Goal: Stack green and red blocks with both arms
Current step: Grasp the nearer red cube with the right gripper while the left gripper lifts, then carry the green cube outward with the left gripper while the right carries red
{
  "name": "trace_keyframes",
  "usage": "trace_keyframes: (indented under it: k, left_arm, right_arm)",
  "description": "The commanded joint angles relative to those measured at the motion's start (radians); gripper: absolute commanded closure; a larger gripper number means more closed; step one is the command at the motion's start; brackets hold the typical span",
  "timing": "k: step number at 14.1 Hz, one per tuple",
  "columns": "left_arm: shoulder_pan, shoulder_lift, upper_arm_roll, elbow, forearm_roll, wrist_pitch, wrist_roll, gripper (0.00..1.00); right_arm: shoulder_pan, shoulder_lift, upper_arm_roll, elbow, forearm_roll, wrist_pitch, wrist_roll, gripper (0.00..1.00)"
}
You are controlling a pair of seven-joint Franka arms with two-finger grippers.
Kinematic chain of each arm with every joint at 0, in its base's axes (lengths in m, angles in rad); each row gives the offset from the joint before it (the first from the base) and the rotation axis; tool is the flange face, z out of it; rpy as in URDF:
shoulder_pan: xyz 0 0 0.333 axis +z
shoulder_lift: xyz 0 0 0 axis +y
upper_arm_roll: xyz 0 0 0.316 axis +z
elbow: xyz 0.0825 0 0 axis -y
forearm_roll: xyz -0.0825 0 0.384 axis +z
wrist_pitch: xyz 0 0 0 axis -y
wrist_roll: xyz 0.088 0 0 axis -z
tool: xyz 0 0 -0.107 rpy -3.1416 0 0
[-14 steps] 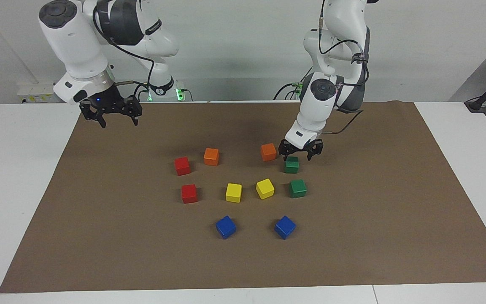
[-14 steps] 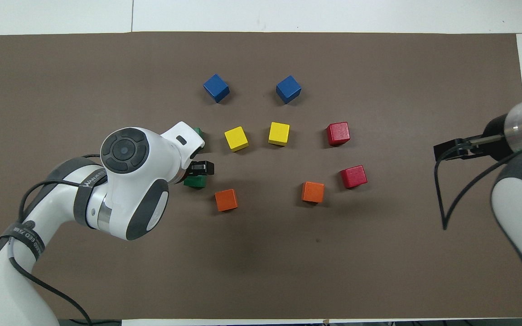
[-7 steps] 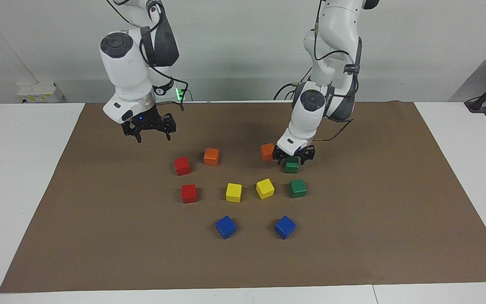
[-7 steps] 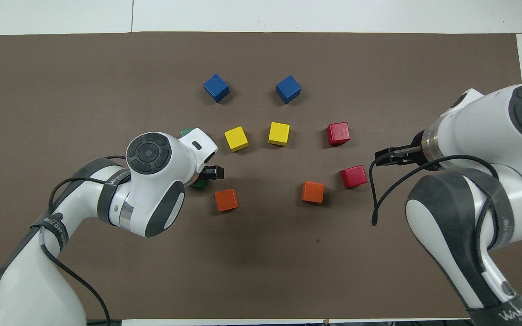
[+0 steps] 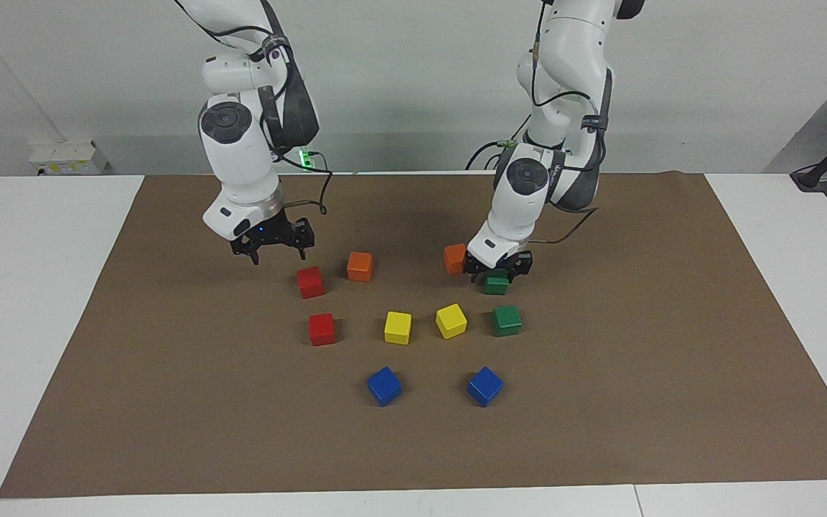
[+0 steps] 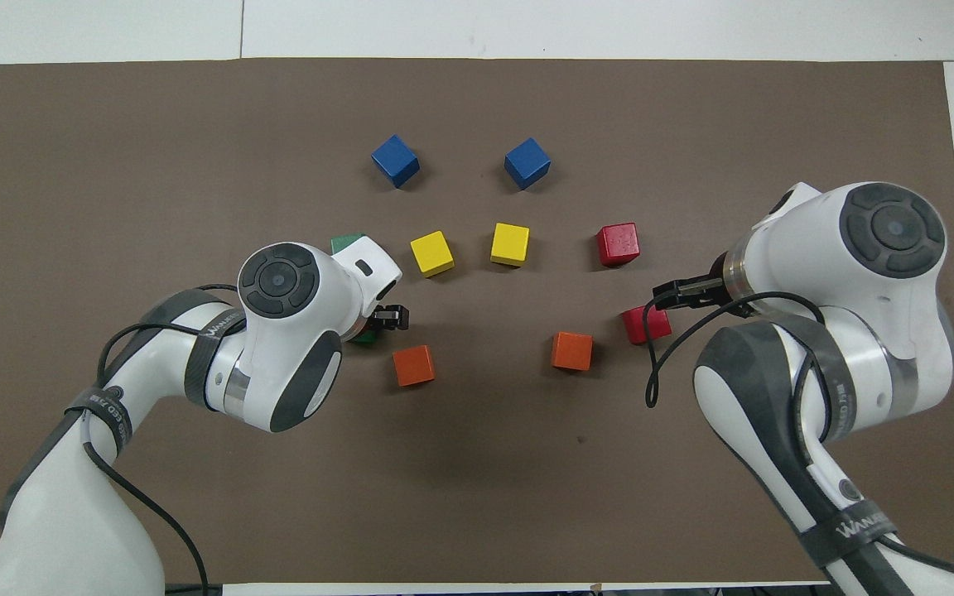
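Observation:
Two green blocks lie toward the left arm's end of the brown mat. My left gripper (image 5: 497, 271) is down around the one nearer the robots (image 5: 497, 286), which rests on the mat and is mostly hidden in the overhead view (image 6: 363, 337). The other green block (image 5: 507, 320) sits free, partly covered by the wrist from above (image 6: 347, 243). Two red blocks (image 5: 310, 281) (image 5: 321, 329) lie toward the right arm's end. My right gripper (image 5: 278, 255) hangs open in the air beside the nearer red block (image 6: 649, 327), apart from it and holding nothing.
Two orange cubes (image 5: 360, 266) (image 5: 456, 258) lie nearest the robots, one close beside the left gripper. Two yellow cubes (image 5: 398, 327) (image 5: 451, 320) sit between the red and green blocks. Two blue cubes (image 5: 384, 385) (image 5: 484, 385) lie farthest out on the mat (image 5: 636, 373).
My right arm has swung in from the mat's corner toward the red blocks and come lower. My left gripper has sunk onto the nearer green block and its jaws have narrowed.

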Motion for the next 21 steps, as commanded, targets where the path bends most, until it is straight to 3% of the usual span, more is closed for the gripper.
trace_keyframes:
  k: [1, 3, 4, 7, 11, 14, 17, 19, 21]
  left_arm:
    - [-0.016, 0.012, 0.015, -0.009, -0.012, 0.023, 0.016, 0.20]
    - [-0.016, 0.013, 0.015, -0.013, -0.012, 0.040, 0.016, 0.23]
    - [-0.016, 0.013, 0.017, -0.016, -0.012, 0.043, 0.016, 0.33]
    - [-0.008, 0.013, 0.017, -0.016, -0.014, 0.036, 0.016, 1.00]
    - [0.013, 0.000, 0.017, 0.014, -0.014, -0.016, 0.019, 1.00]
    - [0.107, -0.043, 0.013, 0.152, -0.039, -0.246, 0.031, 1.00]
    - [0.225, -0.146, 0.015, 0.228, -0.064, -0.447, 0.129, 1.00]
    - [0.300, -0.227, 0.020, 0.212, -0.064, -0.501, 0.222, 1.00]
    - [0.380, -0.260, 0.023, 0.209, -0.063, -0.552, 0.334, 1.00]
  right_arm:
    - [0.020, 0.019, 0.001, -0.015, 0.008, 0.037, 0.005, 0.00]
    - [0.027, 0.036, 0.001, -0.018, 0.006, 0.051, 0.004, 0.00]
    - [0.034, 0.045, 0.001, -0.024, 0.006, 0.077, 0.002, 0.00]
    - [0.035, 0.071, 0.001, -0.067, 0.006, 0.164, -0.002, 0.00]
    - [0.041, 0.084, 0.001, -0.107, 0.006, 0.227, -0.004, 0.00]
    - [0.041, 0.085, 0.001, -0.138, 0.006, 0.260, -0.007, 0.00]
    - [0.043, 0.091, 0.001, -0.174, 0.006, 0.304, -0.007, 0.00]
    - [0.055, 0.090, 0.001, -0.194, 0.006, 0.330, -0.005, 0.00]
    - [0.061, 0.085, 0.001, -0.210, 0.006, 0.333, -0.002, 0.00]
